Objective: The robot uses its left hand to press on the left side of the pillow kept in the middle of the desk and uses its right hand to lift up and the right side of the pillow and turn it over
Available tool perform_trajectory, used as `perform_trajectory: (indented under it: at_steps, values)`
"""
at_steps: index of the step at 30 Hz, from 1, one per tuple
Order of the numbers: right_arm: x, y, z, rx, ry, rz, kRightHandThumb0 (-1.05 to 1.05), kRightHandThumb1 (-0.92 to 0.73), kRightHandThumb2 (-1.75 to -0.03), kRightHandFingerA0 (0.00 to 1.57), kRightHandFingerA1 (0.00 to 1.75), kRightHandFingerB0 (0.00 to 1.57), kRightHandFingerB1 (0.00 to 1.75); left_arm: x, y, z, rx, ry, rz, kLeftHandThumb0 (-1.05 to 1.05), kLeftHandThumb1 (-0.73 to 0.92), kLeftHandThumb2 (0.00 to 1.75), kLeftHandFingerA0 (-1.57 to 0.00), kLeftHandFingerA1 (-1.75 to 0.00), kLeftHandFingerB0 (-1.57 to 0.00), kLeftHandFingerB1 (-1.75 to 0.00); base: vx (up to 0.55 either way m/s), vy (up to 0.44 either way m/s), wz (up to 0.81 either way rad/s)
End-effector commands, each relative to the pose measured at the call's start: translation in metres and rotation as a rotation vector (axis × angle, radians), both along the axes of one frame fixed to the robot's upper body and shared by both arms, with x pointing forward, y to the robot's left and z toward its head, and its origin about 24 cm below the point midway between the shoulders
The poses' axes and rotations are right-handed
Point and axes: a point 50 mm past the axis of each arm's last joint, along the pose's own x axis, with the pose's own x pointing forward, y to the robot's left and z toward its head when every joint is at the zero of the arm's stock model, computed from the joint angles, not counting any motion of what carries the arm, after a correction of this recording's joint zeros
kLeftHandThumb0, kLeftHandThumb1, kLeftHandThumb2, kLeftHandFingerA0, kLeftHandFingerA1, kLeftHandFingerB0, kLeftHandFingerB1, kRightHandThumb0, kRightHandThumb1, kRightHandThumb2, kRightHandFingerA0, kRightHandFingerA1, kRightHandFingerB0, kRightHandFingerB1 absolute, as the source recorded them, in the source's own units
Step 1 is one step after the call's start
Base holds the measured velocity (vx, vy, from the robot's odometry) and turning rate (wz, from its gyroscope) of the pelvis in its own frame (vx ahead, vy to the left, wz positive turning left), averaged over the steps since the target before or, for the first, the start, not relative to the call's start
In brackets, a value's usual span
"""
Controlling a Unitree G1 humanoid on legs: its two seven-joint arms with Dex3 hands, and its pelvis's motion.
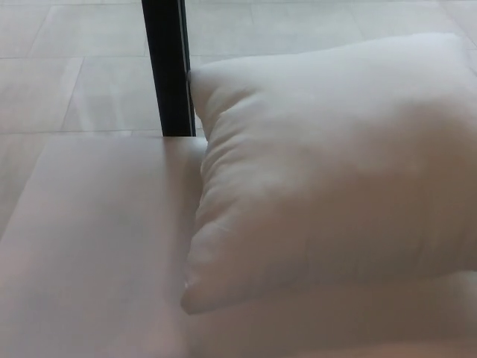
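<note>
Well, the pillow [335,171] is lying flat on the pale desk [89,246], filling the right half of what I am seeing and running off the right edge of the picture; its near left corner is resting on the desk top, and its far left corner is sitting just beside the black post [168,67] that is standing at the far edge of the desk, though I cannot tell whether the two are touching. Beyond the desk the tiled floor [67,67] is showing. Neither of the robot's hands is showing anywhere, so I cannot say whether the fingers are spread, pressed together, or pinching anything; nothing is pressing on the pillow or lifting it at this moment. I am judging that the pillow is sitting rather to the right and far side of the desk, not in its middle; a clumsy nudge from a hand coming in could be pushing it further that way, and, being soft and light by the look of it, it could be sliding off the far edge or catching against the post; a hand reaching blindly could also be striking the post itself.
</note>
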Motion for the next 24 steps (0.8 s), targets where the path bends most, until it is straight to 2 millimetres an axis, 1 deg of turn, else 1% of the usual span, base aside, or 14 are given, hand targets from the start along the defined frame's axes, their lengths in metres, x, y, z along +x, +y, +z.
perform_trajectory:
  at_steps: [1,3,4,7,8,12,13,14,17,18,20,21,22,24]
  values:
    - [-0.019,-0.021,0.024,-0.067,-0.079,0.042,-0.86,-0.64,-1.02,0.25,0.53,0.06,0.31,-0.014,0.020,0.005,-0.089,-0.013,-0.023,-0.84,0.47,0.89,-0.09,-0.48,-0.03,-0.54,0.00,0.000,0.00]
    - [-0.030,-0.034,0.031,-0.106,-0.072,0.008,-1.01,-0.68,-1.07,0.24,0.51,0.07,0.19,-0.021,0.032,0.011,-0.078,-0.007,0.003,-0.90,0.58,0.60,-0.20,-0.50,0.00,-0.69,0.00,0.000,0.00]
    - [-0.035,-0.040,0.032,-0.110,-0.076,-0.013,-0.96,-0.82,-0.65,0.25,0.39,0.09,0.26,-0.024,0.038,0.012,-0.087,-0.009,0.021,-0.89,0.58,0.59,-0.12,-0.39,0.00,-0.71,0.00,0.000,0.00]
    - [-0.064,-0.065,0.033,-0.102,-0.112,-0.138,-0.91,-0.83,-0.66,0.20,0.42,0.13,0.28,-0.042,0.060,0.018,-0.130,-0.006,0.140,-0.40,0.03,0.80,0.00,-0.50,-0.11,-0.62,0.00,0.000,0.00]
    - [-0.079,-0.076,0.027,-0.083,-0.103,-0.229,-0.95,-0.65,-1.03,0.09,0.50,0.04,0.32,-0.053,0.072,0.017,-0.152,-0.017,0.210,-1.02,0.46,0.59,-0.07,-0.28,0.00,-0.85,0.00,0.000,0.00]
    - [-0.128,-0.092,-0.002,0.010,-0.127,-0.517,-0.86,-0.62,-1.06,0.37,0.66,0.01,0.17,-0.090,0.097,0.002,-0.184,0.021,0.390,-0.98,0.47,0.59,-0.09,-0.29,0.00,-0.79,0.00,0.000,0.00]
    - [-0.137,-0.092,-0.009,0.026,-0.122,-0.569,-0.99,-0.70,-1.10,0.69,1.28,0.03,0.08,-0.097,0.100,-0.005,-0.190,0.037,0.410,-0.82,0.42,0.91,-0.06,-0.31,-0.01,-0.63,0.00,0.000,0.00]
    - [-0.154,-0.091,-0.023,0.058,-0.114,-0.670,-1.00,-0.69,-0.88,0.84,1.50,0.02,0.14,-0.112,0.103,-0.019,-0.203,0.072,0.456,-1.01,0.46,0.60,-0.12,-0.31,0.00,-0.82,0.00,0.000,0.00]
    - [-0.176,-0.084,-0.050,0.115,-0.173,-0.798,-0.84,-0.65,-1.03,0.45,0.74,0.06,0.23,-0.133,0.095,-0.040,-0.186,0.154,0.506,-1.01,0.48,0.92,-0.22,-0.42,0.00,-0.65,0.00,0.000,0.00]
    - [-0.181,-0.081,-0.061,0.119,-0.125,-0.854,-0.98,-0.73,-1.01,0.82,1.34,0.02,0.29,-0.141,0.091,-0.049,-0.198,0.184,0.533,-1.01,0.50,0.62,-0.28,-0.36,0.00,-0.80,0.00,0.000,0.00]
    - [-0.193,-0.072,-0.080,0.150,-0.090,-0.934,-0.88,-0.67,-1.03,0.68,0.82,0.04,0.34,-0.161,0.083,-0.067,-0.230,0.216,0.587,-0.99,0.47,0.59,-0.22,-0.34,0.00,-0.75,0.00,0.000,0.00]
    - [-0.198,-0.067,-0.089,0.153,-0.056,-0.954,-0.81,-0.60,-1.08,0.69,0.98,0.00,0.32,-0.170,0.078,-0.077,-0.265,0.252,0.630,-0.87,0.41,0.89,-0.11,-0.37,0.00,-0.66,0.00,0.000,0.00]
    - [-0.205,-0.061,-0.098,0.114,0.044,-0.916,-0.81,-0.59,-1.06,0.64,1.09,0.00,0.39,-0.186,0.069,-0.086,-0.173,0.486,0.500,-1.03,0.53,0.62,-0.33,-0.95,0.00,-0.68,0.00,0.000,0.00]
    - [-0.212,-0.059,-0.100,0.076,0.103,-0.864,-0.85,-0.80,-0.66,0.67,1.34,0.10,0.35,-0.197,0.067,-0.085,-0.140,0.561,0.452,-1.00,0.43,0.91,-0.33,-0.67,0.00,-0.63,0.00,0.000,0.00]
